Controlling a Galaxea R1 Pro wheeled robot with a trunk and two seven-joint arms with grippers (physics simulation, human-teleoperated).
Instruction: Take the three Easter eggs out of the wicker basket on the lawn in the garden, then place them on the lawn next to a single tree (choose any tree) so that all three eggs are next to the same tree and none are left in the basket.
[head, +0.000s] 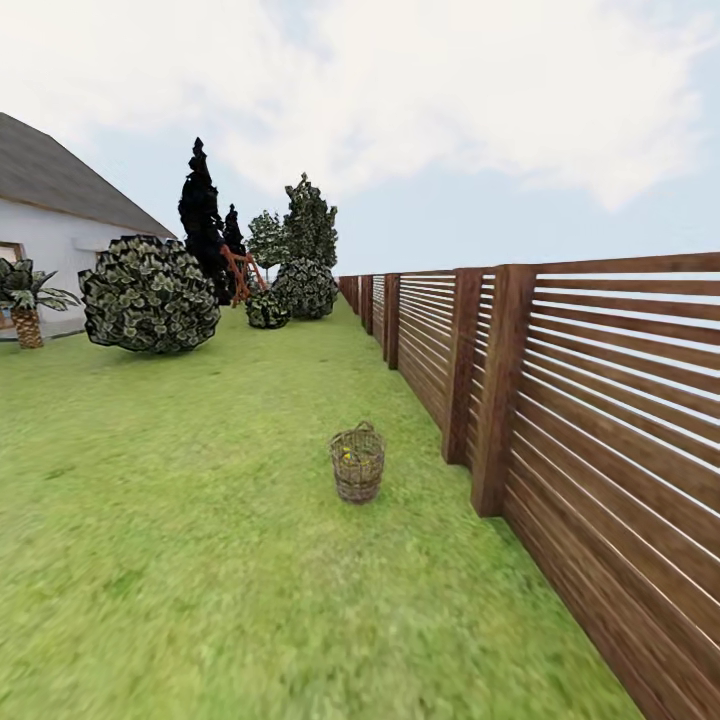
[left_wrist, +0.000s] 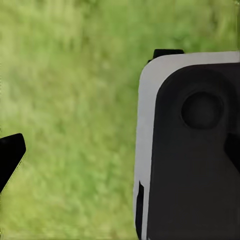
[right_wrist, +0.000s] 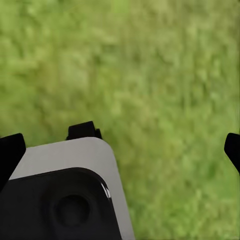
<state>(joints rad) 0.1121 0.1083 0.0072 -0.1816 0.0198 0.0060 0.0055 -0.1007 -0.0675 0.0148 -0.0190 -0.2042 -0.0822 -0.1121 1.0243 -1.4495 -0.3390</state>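
The wicker basket (head: 357, 465) stands on the lawn (head: 180, 520) some way ahead, close to the wooden fence. A bit of yellow inside it is one of the Easter eggs (head: 347, 458); how many eggs lie in it I cannot tell. A tree (head: 310, 222) with dark green, pale-flecked leaves rises far back by the fence line. In the wrist views, my left gripper (left_wrist: 120, 155) and right gripper (right_wrist: 120, 150) hang open over grass with nothing between their fingers.
A brown slatted fence (head: 560, 400) runs along the right. Round bushes (head: 150, 293) sit at the back left, with a near-black tree (head: 200, 215), a small palm (head: 25, 300) and the white house (head: 50, 235). A white-edged black robot part (left_wrist: 190, 150) shows under each wrist.
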